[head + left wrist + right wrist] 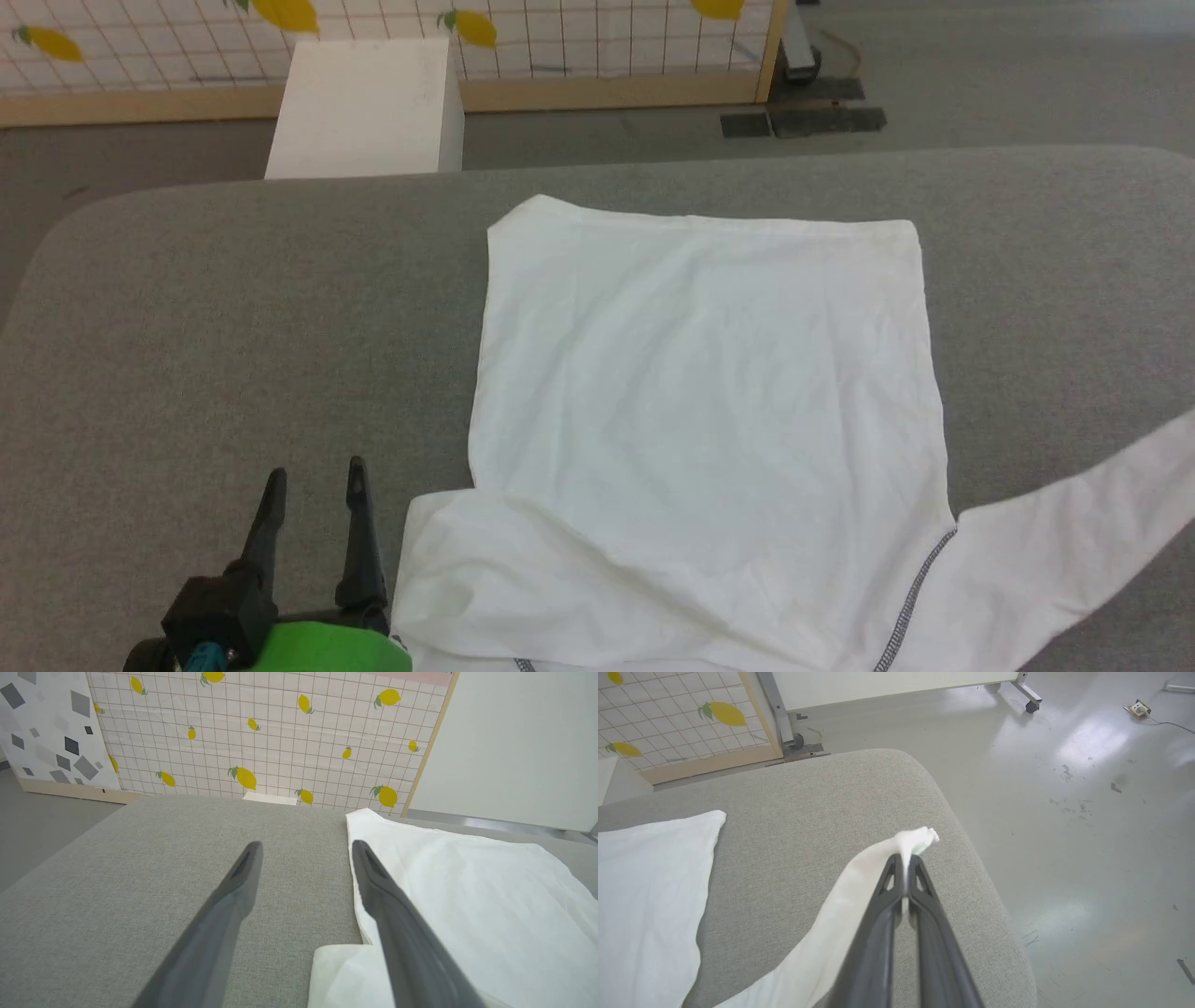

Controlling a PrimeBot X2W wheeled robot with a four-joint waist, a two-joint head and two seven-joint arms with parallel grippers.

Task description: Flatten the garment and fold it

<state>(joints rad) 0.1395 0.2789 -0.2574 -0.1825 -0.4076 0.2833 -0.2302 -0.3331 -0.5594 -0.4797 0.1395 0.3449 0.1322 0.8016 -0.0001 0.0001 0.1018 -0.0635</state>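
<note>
White thin long-sleeved shirt lying mostly flat on grey fabric table; right gripper pinching sleeve end, left gripper gaping empty; folding under way.

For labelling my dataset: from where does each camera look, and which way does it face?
Head view: on the head, down at the garment on the table; open left pincer lower left.
Left wrist view: along that pincer, toward the lemon screen.
Right wrist view: along the right pincer, shut on the sleeve, toward the floor.
Shared: garment, table.
</note>
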